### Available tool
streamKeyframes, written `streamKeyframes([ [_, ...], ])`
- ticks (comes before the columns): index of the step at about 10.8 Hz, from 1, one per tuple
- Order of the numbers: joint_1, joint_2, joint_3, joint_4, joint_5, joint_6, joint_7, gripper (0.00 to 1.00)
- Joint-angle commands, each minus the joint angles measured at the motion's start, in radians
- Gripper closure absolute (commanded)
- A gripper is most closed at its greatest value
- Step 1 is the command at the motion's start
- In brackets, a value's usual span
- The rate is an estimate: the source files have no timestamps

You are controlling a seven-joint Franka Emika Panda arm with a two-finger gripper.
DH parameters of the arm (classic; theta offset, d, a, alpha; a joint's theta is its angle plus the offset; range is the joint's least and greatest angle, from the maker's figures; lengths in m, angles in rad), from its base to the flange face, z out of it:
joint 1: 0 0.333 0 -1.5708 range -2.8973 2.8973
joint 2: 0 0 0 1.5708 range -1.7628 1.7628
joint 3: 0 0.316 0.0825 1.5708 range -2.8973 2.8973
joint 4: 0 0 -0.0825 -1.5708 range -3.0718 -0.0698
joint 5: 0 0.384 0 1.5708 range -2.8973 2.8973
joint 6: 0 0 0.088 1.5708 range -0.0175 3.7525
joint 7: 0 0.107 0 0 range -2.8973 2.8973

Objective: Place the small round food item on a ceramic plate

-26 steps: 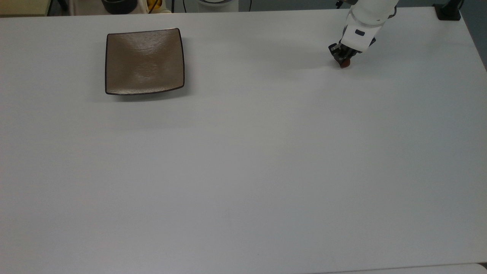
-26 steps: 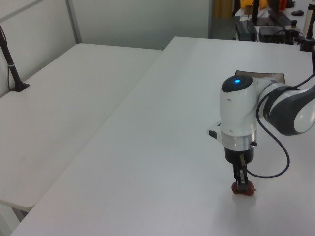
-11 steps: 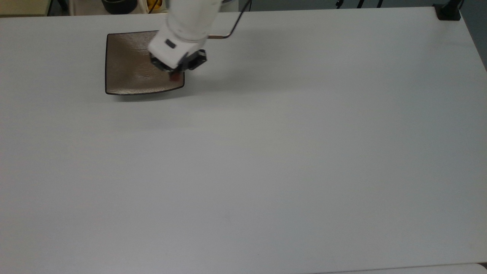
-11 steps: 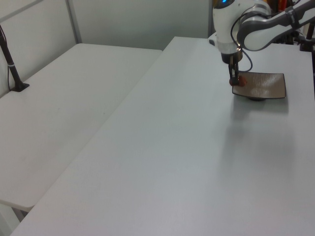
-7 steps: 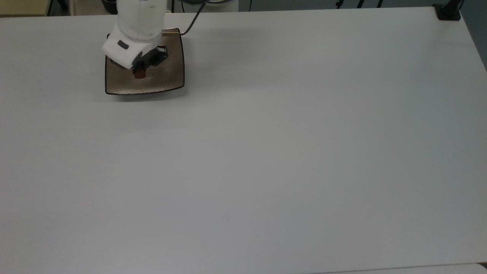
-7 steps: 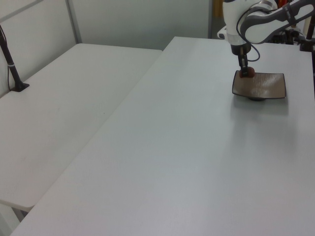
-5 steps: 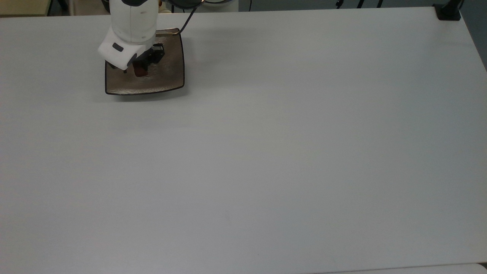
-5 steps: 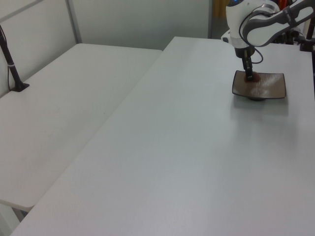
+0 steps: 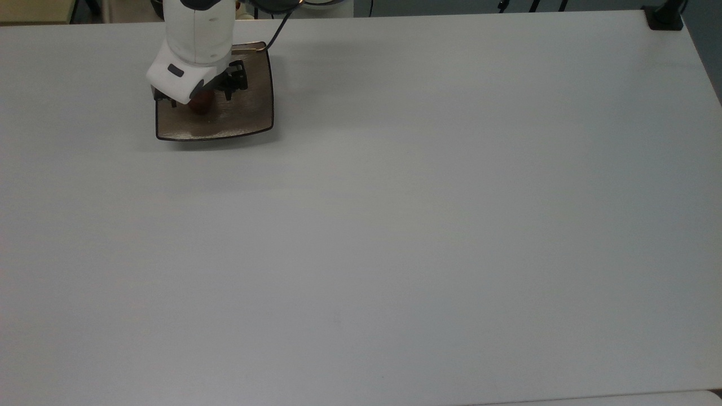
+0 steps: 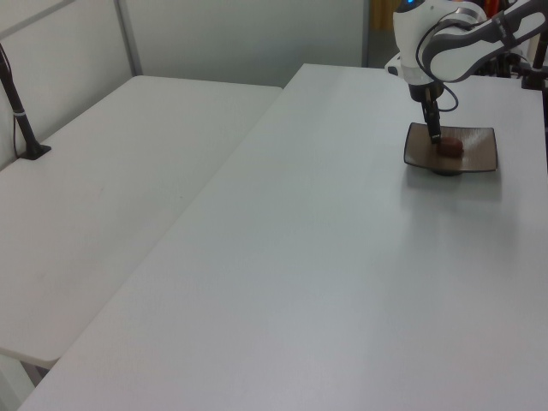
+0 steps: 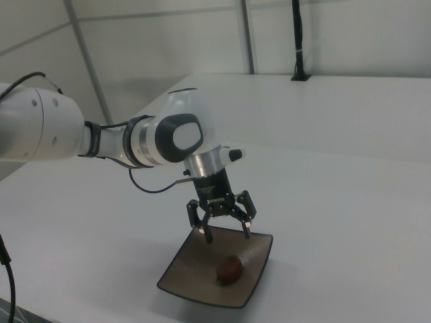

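fingers (image 11: 207,235) spread wide, empty; gripper (image 11: 227,233) above small glossy reddish-brown round food lump (image 11: 229,268). lump rests in square brown ceramic plate (image 11: 191,280) on white table (image 9: 395,225).

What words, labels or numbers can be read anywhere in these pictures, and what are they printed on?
A small line of white lettering runs across the black body of the gripper in the right view: too small and blurred to read.
No writing shows on the ceramic plate, the small round food item or the white table.

Two white tables (image 10: 282,257) stand before pale walls (image 10: 240,34).
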Motion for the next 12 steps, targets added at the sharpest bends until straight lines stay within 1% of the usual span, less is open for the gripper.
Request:
streamKeyframes([
  [1, 0.007, -0.049, -0.006, -0.012, 0.067, 0.004, -0.004, 0.00],
  [2, 0.010, -0.064, -0.006, -0.007, 0.166, -0.005, 0.022, 0.00],
  [3, 0.012, -0.077, -0.006, 0.023, 0.255, -0.011, 0.066, 0.00],
  [5, 0.021, -0.124, 0.006, 0.030, 0.347, -0.011, 0.192, 0.00],
  [6, 0.038, -0.146, 0.035, 0.030, 0.375, -0.014, 0.250, 0.00],
  [7, 0.046, -0.152, 0.070, 0.033, 0.380, -0.048, 0.304, 0.00],
  [8, 0.046, -0.156, 0.118, 0.043, 0.380, -0.078, 0.338, 0.00],
  [11, 0.038, -0.187, 0.236, 0.048, 0.380, -0.092, 0.434, 0.00],
  [12, 0.035, -0.189, 0.267, 0.047, 0.375, -0.094, 0.474, 0.00],
])
